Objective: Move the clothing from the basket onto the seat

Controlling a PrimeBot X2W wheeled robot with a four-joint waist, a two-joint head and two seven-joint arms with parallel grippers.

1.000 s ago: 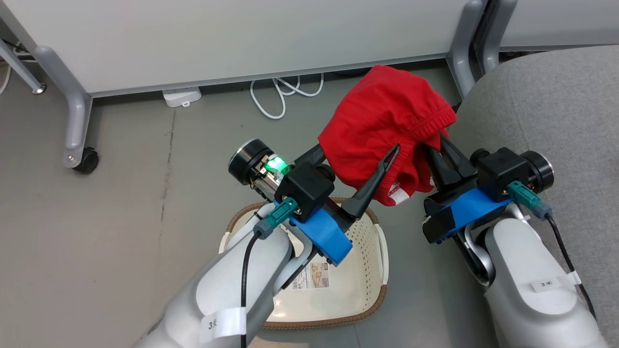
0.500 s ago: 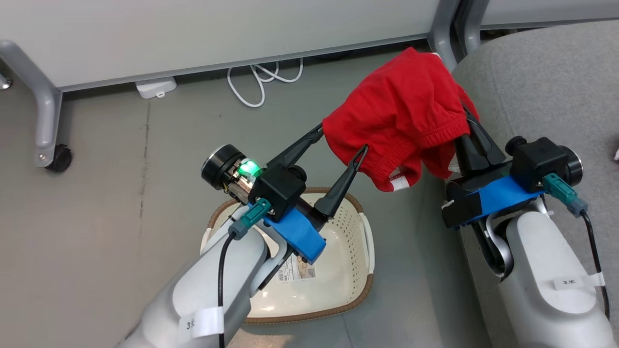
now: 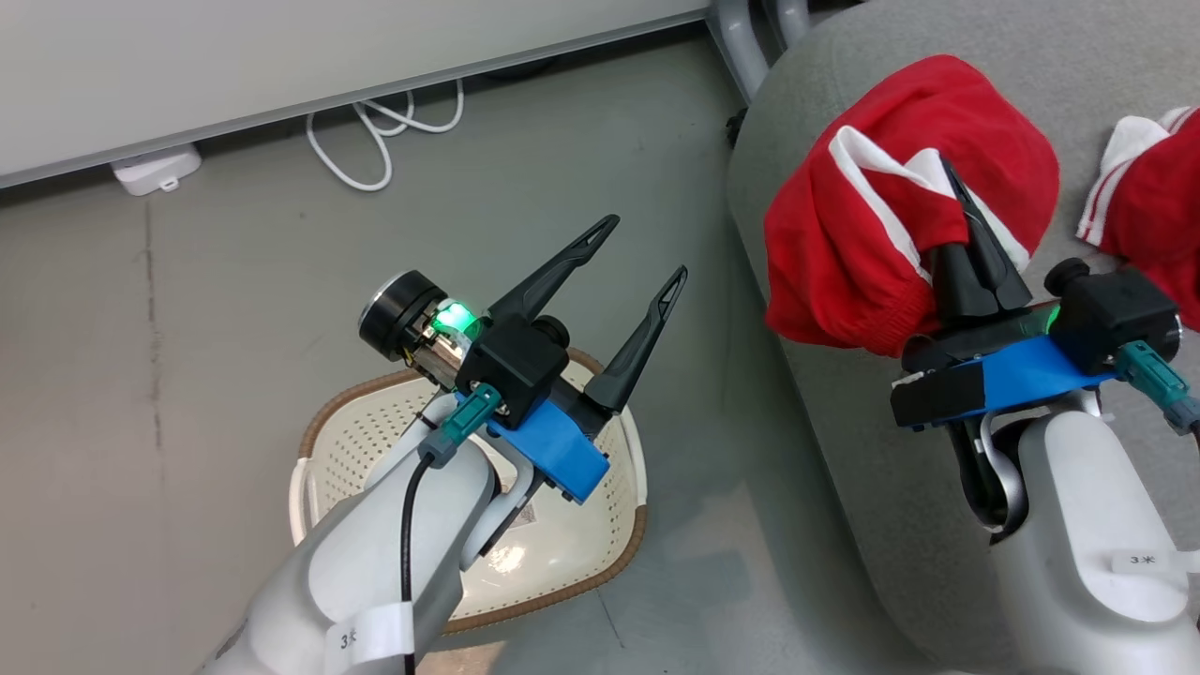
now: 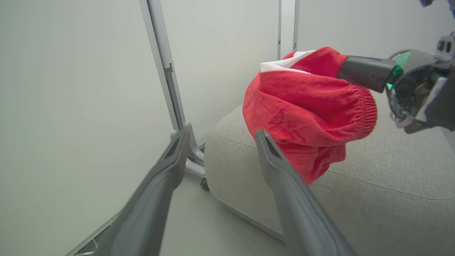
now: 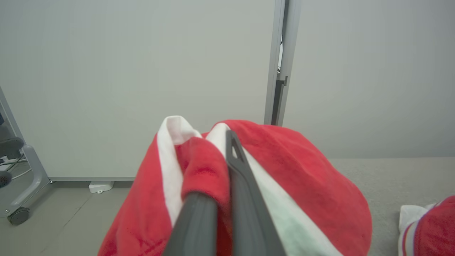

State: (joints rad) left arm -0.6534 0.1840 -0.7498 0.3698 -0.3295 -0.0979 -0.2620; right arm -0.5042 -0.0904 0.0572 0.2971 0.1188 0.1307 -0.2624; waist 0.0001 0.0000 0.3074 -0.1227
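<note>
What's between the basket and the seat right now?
Bare grey floor lies between the basket and the seat, as the head view shows.

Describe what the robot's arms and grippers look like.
Pale grey forearms, each with a white label marked 3. Blue brackets carry black housings and teal-plugged black cables. The left gripper and right gripper have long dark fingers; a green light glows on the left wrist.

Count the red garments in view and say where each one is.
2. One red garment hangs pinched in the right hand over the seat. The second garment lies on the seat, further right. The left arm hides part of the basket.
</note>
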